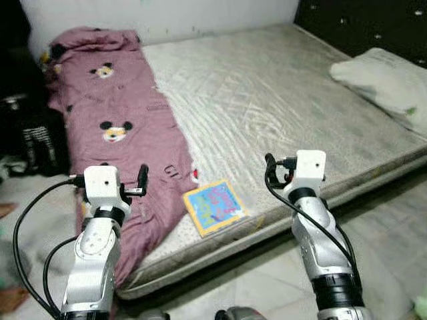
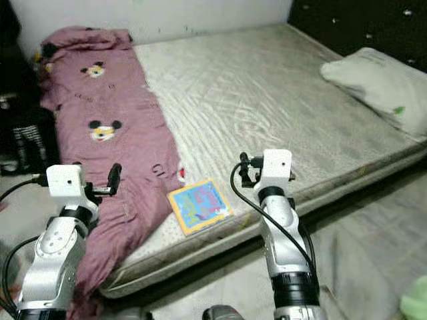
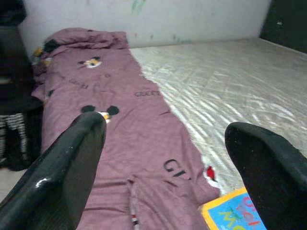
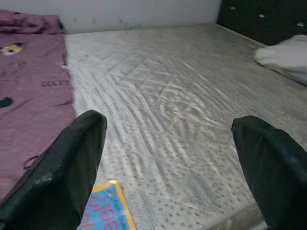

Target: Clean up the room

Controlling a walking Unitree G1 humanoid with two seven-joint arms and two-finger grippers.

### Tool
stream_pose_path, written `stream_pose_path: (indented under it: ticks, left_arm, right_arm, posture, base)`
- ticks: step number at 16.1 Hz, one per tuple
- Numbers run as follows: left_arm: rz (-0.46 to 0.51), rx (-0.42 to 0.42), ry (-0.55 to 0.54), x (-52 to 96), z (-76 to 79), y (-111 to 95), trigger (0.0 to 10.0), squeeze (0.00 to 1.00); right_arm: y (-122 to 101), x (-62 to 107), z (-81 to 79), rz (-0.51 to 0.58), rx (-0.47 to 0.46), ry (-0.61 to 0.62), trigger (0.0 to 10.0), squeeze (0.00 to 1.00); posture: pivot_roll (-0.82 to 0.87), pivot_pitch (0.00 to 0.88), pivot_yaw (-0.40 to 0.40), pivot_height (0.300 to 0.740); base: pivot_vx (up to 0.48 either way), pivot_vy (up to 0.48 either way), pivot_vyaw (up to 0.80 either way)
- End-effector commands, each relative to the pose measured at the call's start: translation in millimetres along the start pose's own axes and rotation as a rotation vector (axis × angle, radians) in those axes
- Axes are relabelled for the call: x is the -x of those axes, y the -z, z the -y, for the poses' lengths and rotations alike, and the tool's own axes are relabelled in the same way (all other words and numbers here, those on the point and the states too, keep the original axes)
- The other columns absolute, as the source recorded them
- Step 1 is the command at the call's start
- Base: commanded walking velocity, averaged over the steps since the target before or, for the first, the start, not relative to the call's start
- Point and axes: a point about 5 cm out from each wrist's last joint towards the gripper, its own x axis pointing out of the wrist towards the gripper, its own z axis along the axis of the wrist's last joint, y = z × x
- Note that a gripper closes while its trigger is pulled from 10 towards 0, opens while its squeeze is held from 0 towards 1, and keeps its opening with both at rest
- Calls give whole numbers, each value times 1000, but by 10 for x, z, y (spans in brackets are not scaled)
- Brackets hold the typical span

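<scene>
Mauve cotton blanket (image 1: pixel 120 133) with cartoon mouse heads, one, lies lengthwise down the left side of one grey quilted mattress (image 1: pixel 280 100), its near end draping over the edge. One square, bright blue picture book (image 1: pixel 213 207) lies flat at the near edge, just beside it. One white pillow (image 1: pixel 387 80) sits far right. Left gripper (image 3: pixel 163 143) and right gripper (image 4: pixel 168 143) hover above the near edge, fingers spread, empty.

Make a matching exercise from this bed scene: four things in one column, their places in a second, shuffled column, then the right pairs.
Things:
1. blanket
2. book
3. pillow
4. left gripper

Places:
A. far right part of the mattress
B. near edge of the mattress, beside the blanket
C. along the mattress's left side
D. open, over the blanket

Pairs: 1-C, 2-B, 3-A, 4-D
</scene>
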Motion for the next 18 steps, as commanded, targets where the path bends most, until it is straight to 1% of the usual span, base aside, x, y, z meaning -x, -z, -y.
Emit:
stream_pose_path:
  ticks: [1,9,13,16,17,18]
  left_arm:
    - [-11,-1,-1,1,-15,30,10000,0]
    - [6,12,7,-38,42,6,10000,0]
    - [16,14,-3,-38,41,-2,10000,0]
    - [16,-4,-17,-41,34,-3,10000,0]
    - [14,-8,-28,-50,30,0,10000,0]
    - [14,-8,-29,-53,30,-1,10000,0]
  right_arm:
    - [-20,-17,-28,9,1,-12,10000,0]
    - [-12,-26,-58,11,-8,-31,10000,0]
    - [-6,-28,-67,10,-10,-39,10000,0]
    - [-7,-32,-73,11,-10,-45,10000,0]
    - [-9,-38,-70,10,-8,-45,10000,0]
    - [-11,-40,-71,11,-8,-46,10000,0]
  posture:
    - [-89,10,-16,740]
    - [-92,4,-13,735]
    - [-90,7,-15,691]
    - [-91,10,-18,666]
    - [-93,12,-19,646]
    - [-94,13,-19,636]
  base:
    - [0,0,0]
    - [0,0,0]
    - [0,0,0]
    - [0,0,0]
    - [0,0,0]
    - [0,0,0]
